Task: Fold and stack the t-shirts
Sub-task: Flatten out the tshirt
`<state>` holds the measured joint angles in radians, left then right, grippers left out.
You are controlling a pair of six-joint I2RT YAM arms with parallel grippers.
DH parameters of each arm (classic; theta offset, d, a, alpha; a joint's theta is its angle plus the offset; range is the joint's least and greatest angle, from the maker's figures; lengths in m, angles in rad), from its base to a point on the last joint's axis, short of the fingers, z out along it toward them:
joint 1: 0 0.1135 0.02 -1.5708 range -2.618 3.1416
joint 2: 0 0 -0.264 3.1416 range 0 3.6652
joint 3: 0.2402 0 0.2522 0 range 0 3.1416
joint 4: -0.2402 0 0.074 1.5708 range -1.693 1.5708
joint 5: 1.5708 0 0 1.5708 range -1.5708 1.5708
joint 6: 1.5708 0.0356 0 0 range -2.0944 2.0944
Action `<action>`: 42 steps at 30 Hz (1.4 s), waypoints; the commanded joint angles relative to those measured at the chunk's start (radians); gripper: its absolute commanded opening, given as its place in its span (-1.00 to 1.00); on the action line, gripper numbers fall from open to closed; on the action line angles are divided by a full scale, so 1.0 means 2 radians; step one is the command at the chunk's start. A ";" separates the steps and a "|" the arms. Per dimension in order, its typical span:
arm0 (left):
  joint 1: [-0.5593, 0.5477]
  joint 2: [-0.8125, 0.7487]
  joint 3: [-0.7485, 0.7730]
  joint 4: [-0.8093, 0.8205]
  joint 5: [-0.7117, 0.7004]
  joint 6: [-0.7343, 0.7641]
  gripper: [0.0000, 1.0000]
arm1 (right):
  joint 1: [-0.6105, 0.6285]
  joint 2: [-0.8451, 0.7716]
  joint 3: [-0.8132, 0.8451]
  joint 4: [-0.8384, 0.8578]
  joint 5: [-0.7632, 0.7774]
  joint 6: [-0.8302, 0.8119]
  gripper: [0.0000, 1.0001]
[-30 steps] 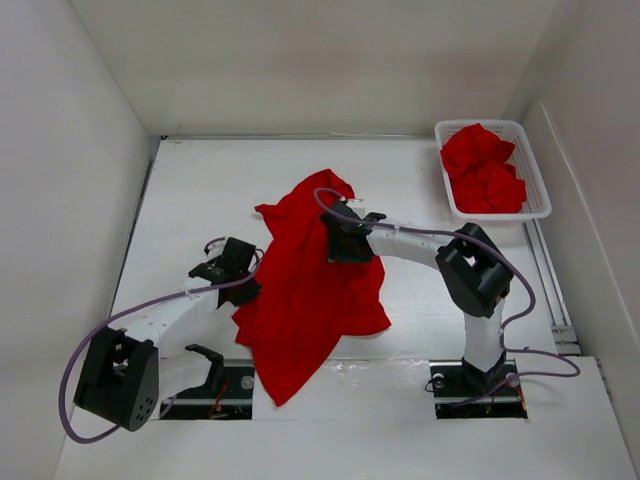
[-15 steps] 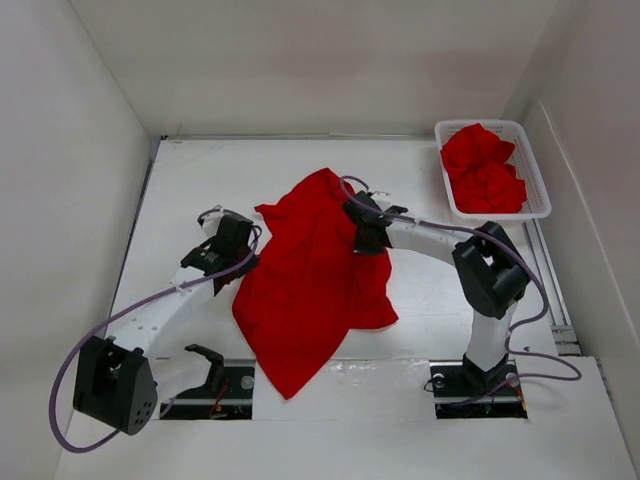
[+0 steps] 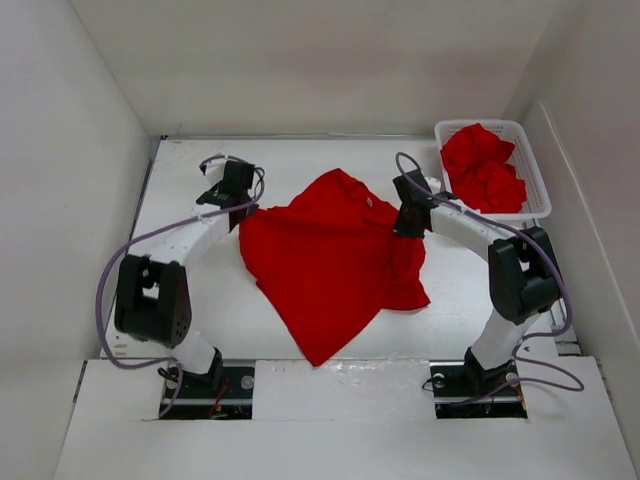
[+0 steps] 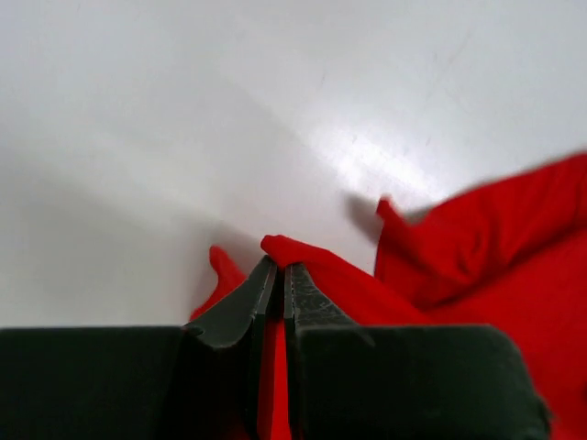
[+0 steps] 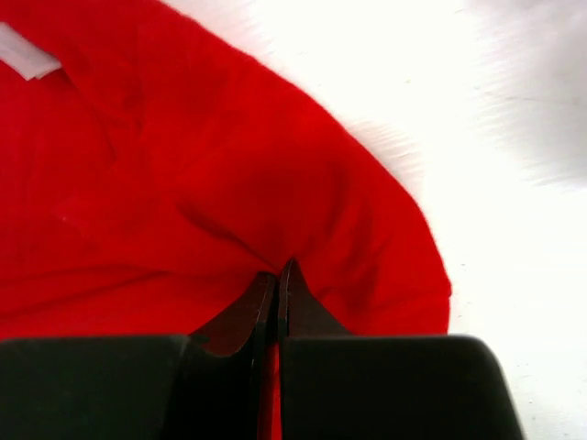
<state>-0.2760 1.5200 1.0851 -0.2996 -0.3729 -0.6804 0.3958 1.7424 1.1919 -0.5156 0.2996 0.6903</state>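
1. My left gripper (image 3: 243, 210) is pinched onto the red t-shirt (image 3: 330, 265) at its far left corner. In the left wrist view the two fingers (image 4: 261, 293) meet with a strip of red cloth squeezed between them
2. My right gripper (image 3: 407, 228) is clamped on the same t-shirt at its far right edge. In the right wrist view the fingers are together, with cloth puckered at their tips
3. The t-shirt sits mid-table (image 3: 190, 290), between the two arms, with its far edge strung between the two grippers
4. That far edge runs left to right, with a hump in the middle bulging toward the back wall
5. From there the cloth narrows to a single point aimed at the near edge, between the two arm bases, so its long axis runs far to near
6. A loose lobe lies bunched on the right side, below the right gripper
7. The left gripped corner is lifted off the table; I cannot tell whether the right one is
8. A small white tag (image 5: 26, 52) shows on the cloth in the right wrist view
9. The white basket (image 3: 500, 214) in the far right corner holds more crumpled red shirts (image 3: 483, 168), apart from the held one
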 commanded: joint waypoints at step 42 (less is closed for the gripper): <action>0.010 -0.011 0.156 -0.050 0.052 0.070 0.99 | 0.036 -0.103 0.047 -0.005 -0.054 -0.018 1.00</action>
<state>-0.2054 1.5734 1.5444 -0.3595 -0.2710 -0.4648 0.4557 1.6276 1.3415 -0.5484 0.1581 0.6323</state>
